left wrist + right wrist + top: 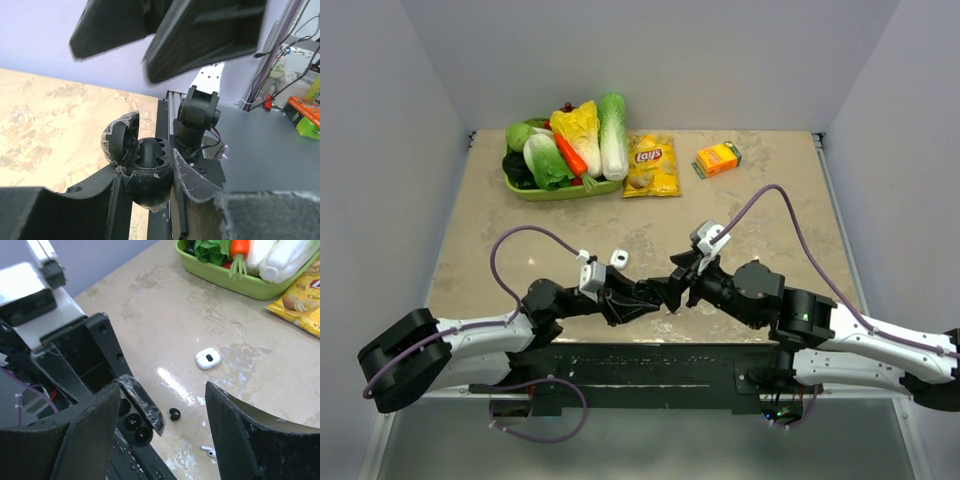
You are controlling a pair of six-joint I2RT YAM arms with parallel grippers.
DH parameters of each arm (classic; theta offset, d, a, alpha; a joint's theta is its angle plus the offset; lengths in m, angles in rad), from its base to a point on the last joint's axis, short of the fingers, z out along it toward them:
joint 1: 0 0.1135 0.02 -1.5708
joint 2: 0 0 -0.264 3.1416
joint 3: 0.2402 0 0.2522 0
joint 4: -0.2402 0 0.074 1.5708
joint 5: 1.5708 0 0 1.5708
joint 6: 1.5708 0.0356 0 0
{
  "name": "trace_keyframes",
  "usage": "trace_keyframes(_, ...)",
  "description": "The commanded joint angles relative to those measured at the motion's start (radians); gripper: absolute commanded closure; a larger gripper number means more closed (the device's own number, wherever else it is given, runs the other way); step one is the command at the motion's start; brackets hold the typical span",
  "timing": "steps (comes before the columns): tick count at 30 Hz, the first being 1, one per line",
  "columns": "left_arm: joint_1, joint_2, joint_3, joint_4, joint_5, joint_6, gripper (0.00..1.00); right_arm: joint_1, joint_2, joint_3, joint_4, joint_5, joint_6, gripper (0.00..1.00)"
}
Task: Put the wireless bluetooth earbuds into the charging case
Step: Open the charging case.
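Observation:
My left gripper point(150, 172) is shut on the black charging case point(147, 167) and holds it off the table with its lid point(120, 140) hinged open. The case also shows in the right wrist view point(137, 426), with two glossy round shapes inside; I cannot tell whether they are an earbud or wells. One black earbud point(174, 413) lies on the table just beside the case. The other is not in view. My right gripper point(162, 390) is open and empty, hovering over the case and the earbud. In the top view the two grippers point(645, 296) point(678, 285) meet at the table's near middle.
A white earbud case point(208, 358) lies behind the grippers point(619, 258), and a loose white earbud point(208, 451) lies near my right finger. A green tray of vegetables point(535, 192), a yellow chips bag point(652, 165) and an orange box point(718, 159) stand at the back.

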Motion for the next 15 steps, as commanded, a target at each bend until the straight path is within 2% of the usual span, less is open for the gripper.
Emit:
trace_keyframes(1,-0.003,0.040,0.027,0.047,-0.054,0.015,1.00,-0.003,-0.023,0.071,0.052,-0.001,-0.015,0.28)
trace_keyframes(4,-0.003,0.074,0.018,0.111,-0.052,-0.009,1.00,-0.003,-0.029,0.080,0.031,0.067,-0.005,0.27)
trace_keyframes(9,-0.003,0.033,-0.020,0.127,-0.098,-0.021,1.00,-0.027,-0.045,0.054,-0.071,0.339,0.076,0.30)
trace_keyframes(11,-0.003,-0.001,-0.040,0.107,-0.122,-0.017,1.00,-0.098,-0.046,0.022,-0.089,0.332,0.118,0.30)
trace_keyframes(13,-0.003,-0.059,-0.051,0.059,-0.133,-0.008,1.00,-0.212,-0.046,-0.031,-0.078,0.228,0.142,0.30)
trace_keyframes(15,-0.003,-0.113,-0.059,0.030,-0.152,0.003,1.00,-0.269,-0.034,-0.070,-0.046,0.142,0.150,0.30)
